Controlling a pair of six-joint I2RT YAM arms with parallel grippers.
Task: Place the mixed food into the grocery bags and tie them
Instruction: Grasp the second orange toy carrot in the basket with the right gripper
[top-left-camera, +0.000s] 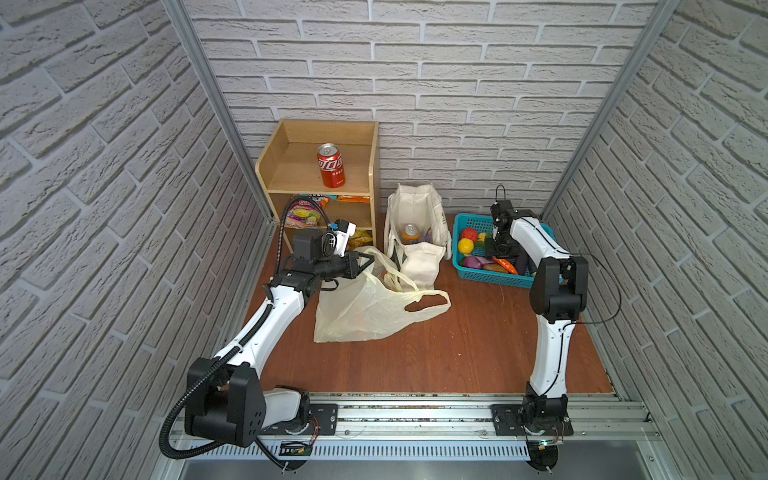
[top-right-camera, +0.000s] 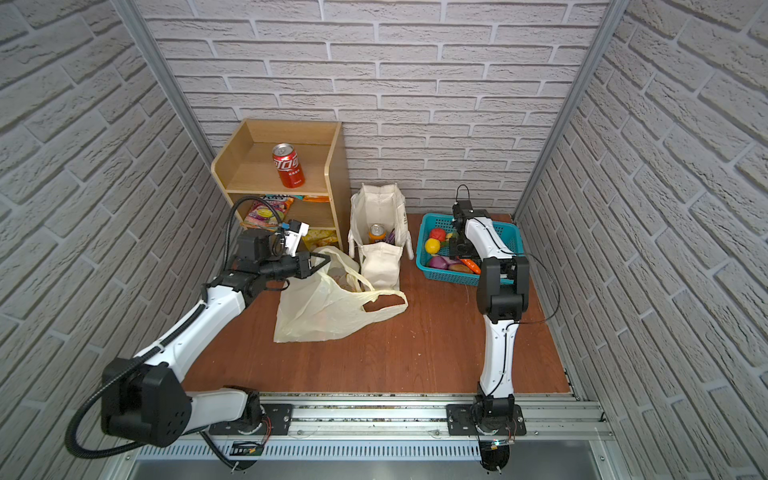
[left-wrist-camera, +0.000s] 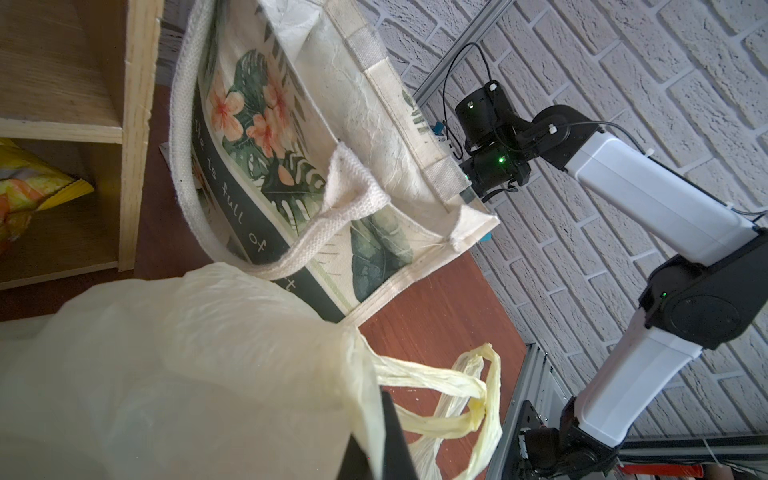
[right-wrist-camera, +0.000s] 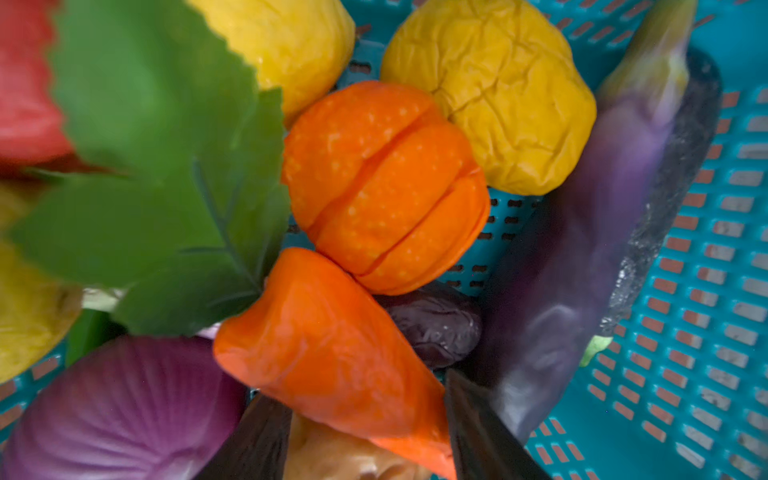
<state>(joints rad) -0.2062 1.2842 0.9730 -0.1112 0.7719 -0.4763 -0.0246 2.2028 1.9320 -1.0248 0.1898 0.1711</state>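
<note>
The pale-yellow plastic bag (top-left-camera: 365, 307) (top-right-camera: 324, 307) (left-wrist-camera: 187, 374) lies slumped on the floor. My left gripper (top-left-camera: 368, 259) (top-right-camera: 326, 259) (left-wrist-camera: 384, 436) is shut on its rim. Behind it stands the cream canvas tote (top-left-camera: 419, 266) (top-right-camera: 380, 266) (left-wrist-camera: 374, 124), holding the orange soda can (top-left-camera: 410, 234) (top-right-camera: 377, 233) and the purple packet (top-left-camera: 427, 235) (top-right-camera: 390, 236). My right gripper (top-left-camera: 500, 253) (top-right-camera: 463, 253) (right-wrist-camera: 357, 386) reaches down into the turquoise basket (top-left-camera: 494, 278) (top-right-camera: 457, 279) (right-wrist-camera: 706, 291). It is open, with one finger on each side of an orange toy carrot (top-left-camera: 505, 264) (top-right-camera: 469, 264) (right-wrist-camera: 332, 345).
A wooden shelf (top-left-camera: 370, 174) at the back left carries a red cola can (top-left-camera: 331, 165) and snack packets (top-left-camera: 305, 214). Around the carrot the basket holds a purple onion (right-wrist-camera: 124, 407), an eggplant (right-wrist-camera: 602, 249) and yellow toy fruit (right-wrist-camera: 498, 104). A metal rail (top-left-camera: 415, 411) runs along the front.
</note>
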